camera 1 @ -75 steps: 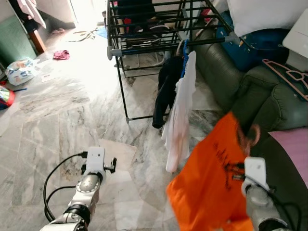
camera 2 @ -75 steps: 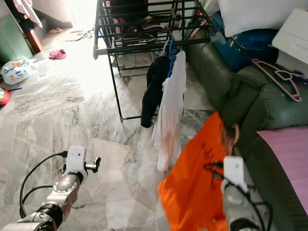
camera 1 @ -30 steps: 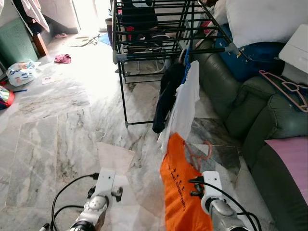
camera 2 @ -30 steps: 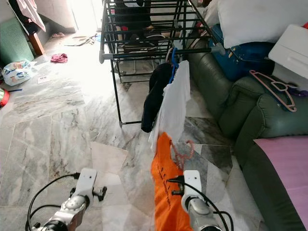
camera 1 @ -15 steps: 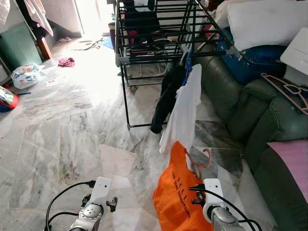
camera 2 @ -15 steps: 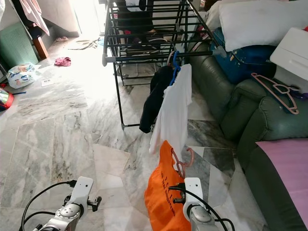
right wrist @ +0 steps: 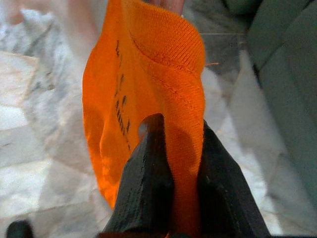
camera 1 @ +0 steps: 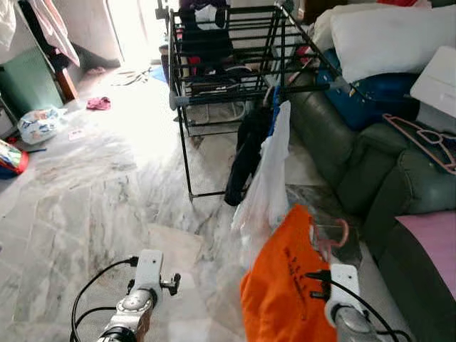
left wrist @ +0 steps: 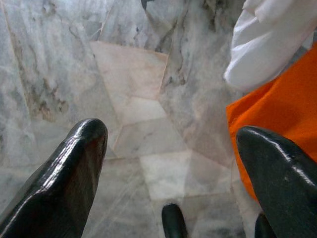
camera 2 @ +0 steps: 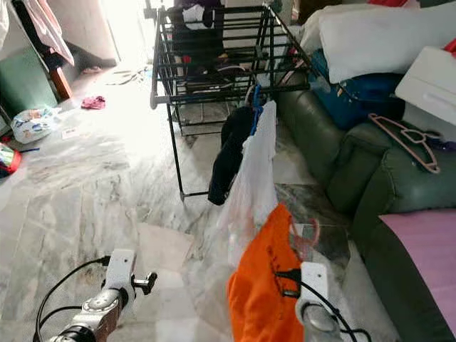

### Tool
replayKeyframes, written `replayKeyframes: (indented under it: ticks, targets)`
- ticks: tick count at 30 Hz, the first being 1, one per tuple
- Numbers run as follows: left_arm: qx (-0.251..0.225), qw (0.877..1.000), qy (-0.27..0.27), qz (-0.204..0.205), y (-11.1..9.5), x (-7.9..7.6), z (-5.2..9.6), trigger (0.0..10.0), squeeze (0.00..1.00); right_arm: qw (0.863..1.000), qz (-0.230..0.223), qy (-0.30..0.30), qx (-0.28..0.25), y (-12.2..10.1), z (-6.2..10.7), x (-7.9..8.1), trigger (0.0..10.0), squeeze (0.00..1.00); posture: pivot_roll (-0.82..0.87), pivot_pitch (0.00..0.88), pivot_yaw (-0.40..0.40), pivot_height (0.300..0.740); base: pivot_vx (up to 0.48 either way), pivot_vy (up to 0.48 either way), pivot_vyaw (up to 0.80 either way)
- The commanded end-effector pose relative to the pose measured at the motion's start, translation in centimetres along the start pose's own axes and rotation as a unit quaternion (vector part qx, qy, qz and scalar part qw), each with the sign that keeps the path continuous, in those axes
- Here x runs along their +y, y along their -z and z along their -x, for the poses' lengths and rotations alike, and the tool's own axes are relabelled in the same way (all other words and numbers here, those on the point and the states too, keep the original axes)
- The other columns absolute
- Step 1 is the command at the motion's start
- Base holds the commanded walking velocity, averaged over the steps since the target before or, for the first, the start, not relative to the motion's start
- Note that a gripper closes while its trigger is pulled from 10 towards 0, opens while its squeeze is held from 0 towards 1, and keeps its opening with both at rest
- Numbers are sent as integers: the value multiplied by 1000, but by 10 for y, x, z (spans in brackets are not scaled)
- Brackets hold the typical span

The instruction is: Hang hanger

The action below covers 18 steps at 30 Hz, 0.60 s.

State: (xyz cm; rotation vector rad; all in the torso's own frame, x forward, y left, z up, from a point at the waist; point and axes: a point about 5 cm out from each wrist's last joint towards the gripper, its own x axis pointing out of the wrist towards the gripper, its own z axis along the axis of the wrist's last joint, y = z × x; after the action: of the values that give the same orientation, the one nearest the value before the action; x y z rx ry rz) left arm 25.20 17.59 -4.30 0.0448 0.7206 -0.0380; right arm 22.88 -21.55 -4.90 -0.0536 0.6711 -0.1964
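Observation:
An orange shirt (camera 1: 285, 285) rides on a pink hanger whose hook (camera 1: 332, 232) sticks up above its collar. My right gripper (right wrist: 173, 144) is shut on the shirt's cloth near the collar, and whether the hanger is inside the pinch is hidden. It holds the shirt low at the front right, just before the white shirt (camera 1: 269, 182) and black garment (camera 1: 246, 153) that hang from the end rail of the black drying rack (camera 1: 235, 43). My left gripper (left wrist: 172, 133) is open over the marble floor with nothing between its fingers.
A dark green sofa (camera 1: 370, 164) runs along the right. It carries a loose pink hanger (camera 1: 427, 135), a white pillow (camera 1: 385, 32) and a blue bag (camera 1: 370, 89). The marble floor (camera 1: 107, 185) spreads out to the left, with bags and a pink cloth (camera 1: 98, 104) far off.
The right gripper has carried the orange shirt a little to the left, closer to the hanging white shirt. The whole view has shifted slightly. The left arm stays low.

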Motion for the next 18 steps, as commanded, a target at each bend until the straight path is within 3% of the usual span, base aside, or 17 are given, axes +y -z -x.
replayKeyframes:
  ticks: [1,10,18]
  targets:
    - [-3,1000,-6,4,-1,5,0,10000,0,1000,-14,5,-24,-10,-2,1,10000,0,-59,16,17,740,349,0,0]
    - [-22,1000,3,13,-8,2,-1,10000,0,994,15,14,-110,-46,-6,-5,10000,0,-75,38,8,740,382,0,0]
    - [-26,1000,9,12,-9,0,-1,10000,0,989,19,18,-147,-63,-7,-6,10000,0,-82,45,7,740,388,0,0]
